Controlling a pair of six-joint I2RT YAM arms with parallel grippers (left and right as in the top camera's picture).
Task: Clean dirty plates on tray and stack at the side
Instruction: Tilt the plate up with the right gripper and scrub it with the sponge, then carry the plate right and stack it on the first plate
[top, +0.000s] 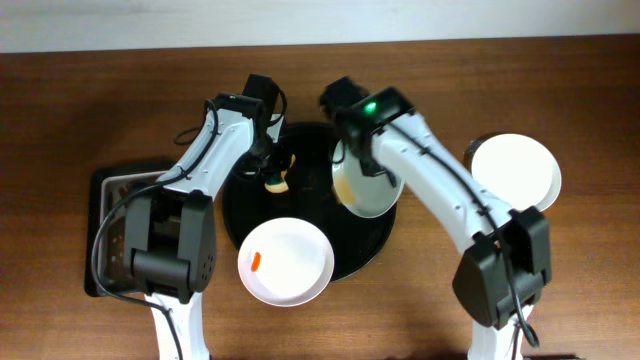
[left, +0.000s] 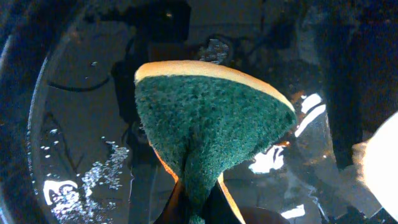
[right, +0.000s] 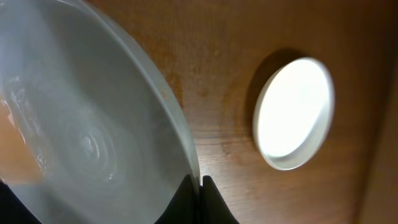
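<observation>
The round black tray (top: 250, 205) sits mid-table. My left gripper (top: 275, 178) is shut on a green-and-yellow sponge (left: 211, 118), holding it just above the wet tray floor (left: 81, 124). My right gripper (top: 352, 150) is shut on the rim of a white plate (top: 362, 185), holding it tilted over the tray's right side; the plate (right: 81, 137) fills the left of the right wrist view. A second white plate (top: 285, 262) with an orange smear (top: 256, 262) lies on the tray's front edge. A third white plate (top: 515, 172) lies on the table at the right and shows in the right wrist view (right: 293, 115).
A rectangular dark tray (top: 105, 190) lies at the left, partly under my left arm. The brown wooden table (top: 580, 290) runs to a pale wall at the back.
</observation>
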